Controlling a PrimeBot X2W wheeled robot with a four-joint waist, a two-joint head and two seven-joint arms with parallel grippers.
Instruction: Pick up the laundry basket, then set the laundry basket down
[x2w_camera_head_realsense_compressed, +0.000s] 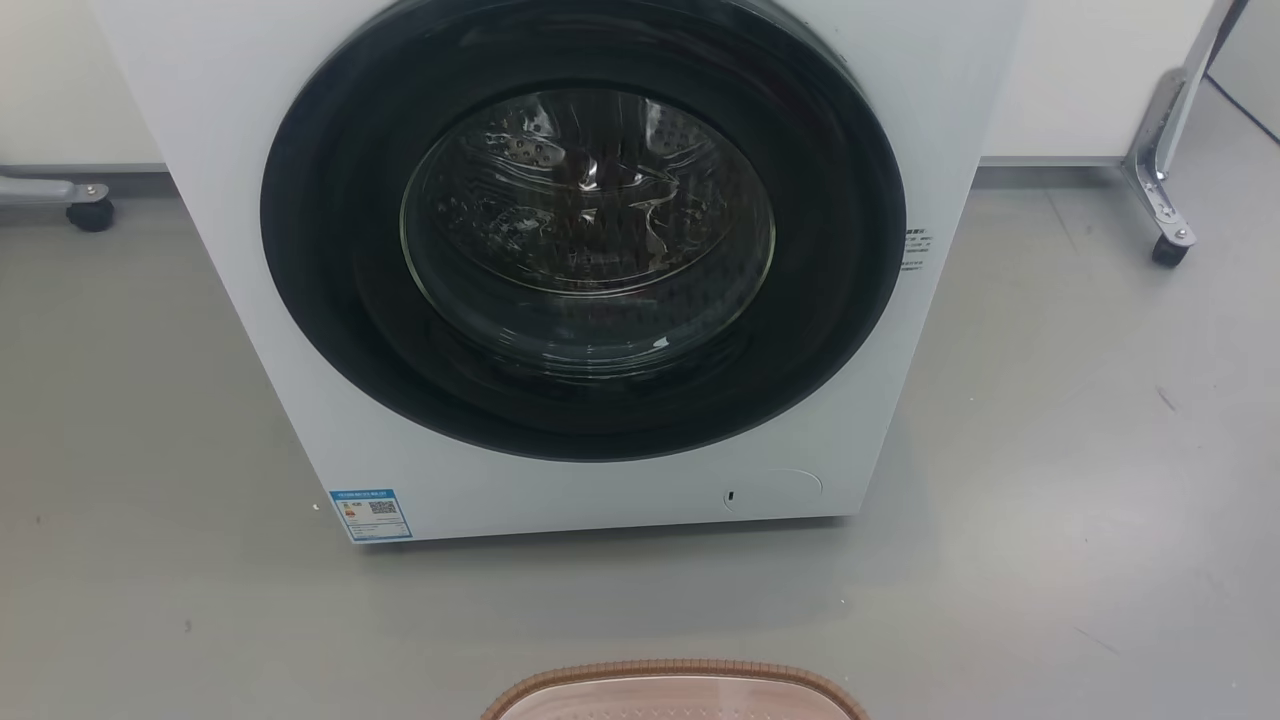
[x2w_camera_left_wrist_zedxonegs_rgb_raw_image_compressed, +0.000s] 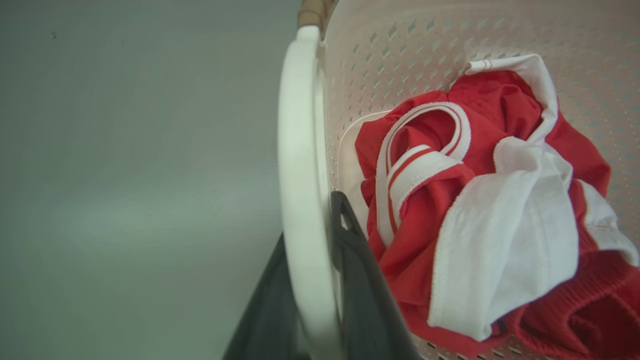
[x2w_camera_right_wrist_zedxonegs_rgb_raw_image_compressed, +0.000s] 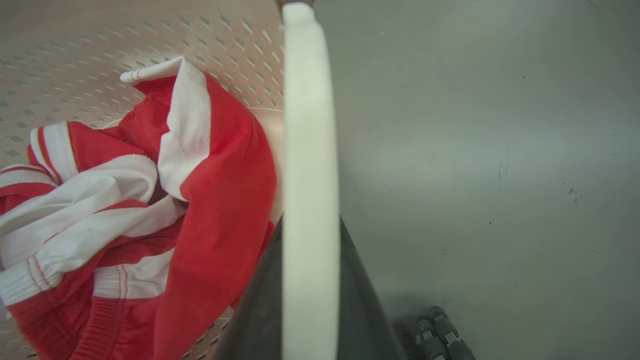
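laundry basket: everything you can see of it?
The laundry basket is cream plastic with perforated walls, a brown woven-look rim and white side handles. Red and white clothes lie inside. The left gripper and right gripper each clamp a handle. It faces the washing machine; whether it is lifted is unclear.

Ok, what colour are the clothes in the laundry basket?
The clothes are red with white bands, clearest in the left wrist view.

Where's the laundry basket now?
The laundry basket shows at the head view's bottom centre, before the washing machine; the left end effector and right end effector clamp its side handles.
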